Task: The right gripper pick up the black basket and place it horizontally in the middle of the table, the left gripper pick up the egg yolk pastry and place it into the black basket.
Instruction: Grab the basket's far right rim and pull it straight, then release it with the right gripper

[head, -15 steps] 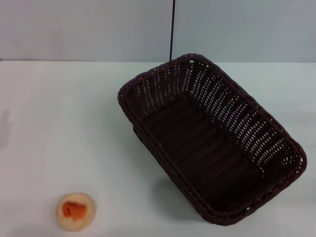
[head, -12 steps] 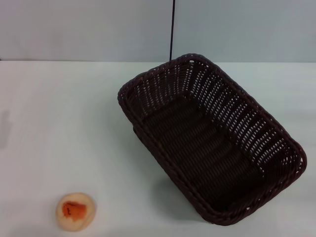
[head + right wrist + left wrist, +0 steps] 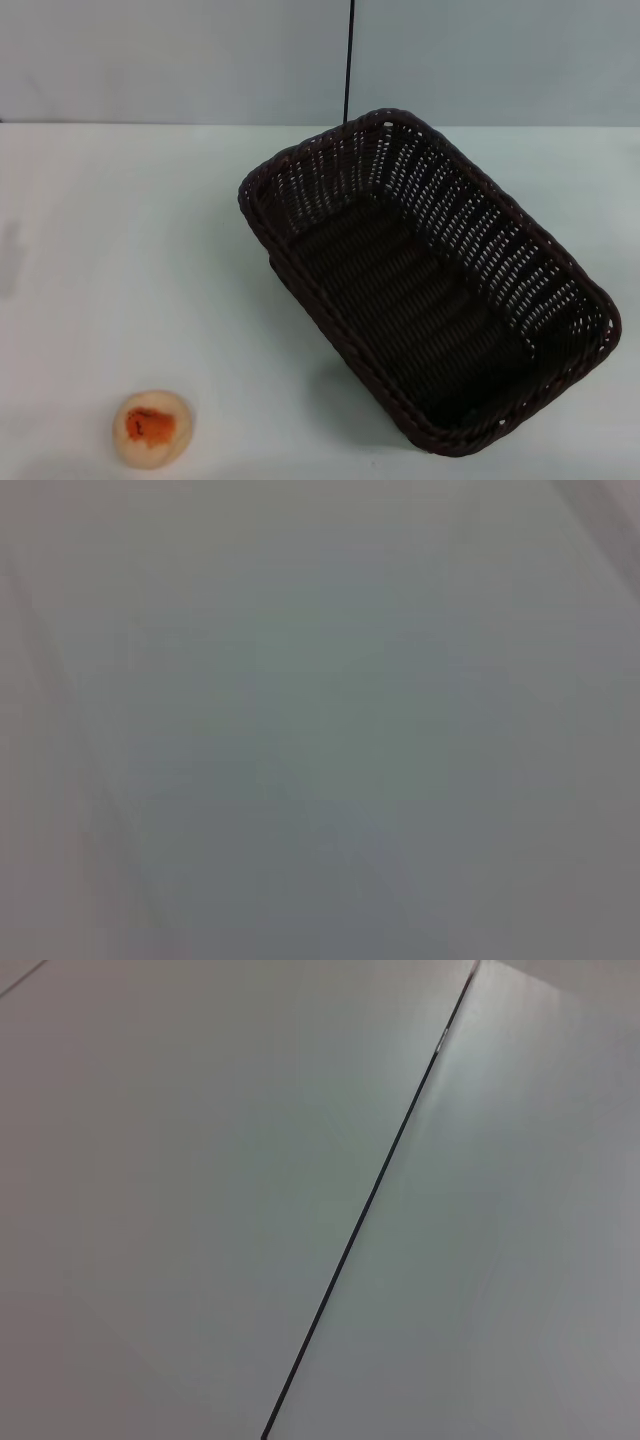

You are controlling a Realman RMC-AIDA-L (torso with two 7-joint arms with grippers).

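Note:
The black basket point(image 3: 430, 285) is a large dark woven wicker basket that lies at a slant on the right half of the white table point(image 3: 130, 250), its open top up and nothing inside. The egg yolk pastry point(image 3: 151, 428), a small pale bun with an orange-red patch on top, sits on the table at the near left. Neither gripper shows in the head view. The left wrist view shows only a plain pale surface with a thin dark line point(image 3: 370, 1200). The right wrist view shows only a blank grey surface.
A pale wall point(image 3: 150, 60) runs along the table's far edge, with a thin dark vertical line point(image 3: 348, 60) behind the basket. A faint shadow lies on the table at the far left point(image 3: 10, 258).

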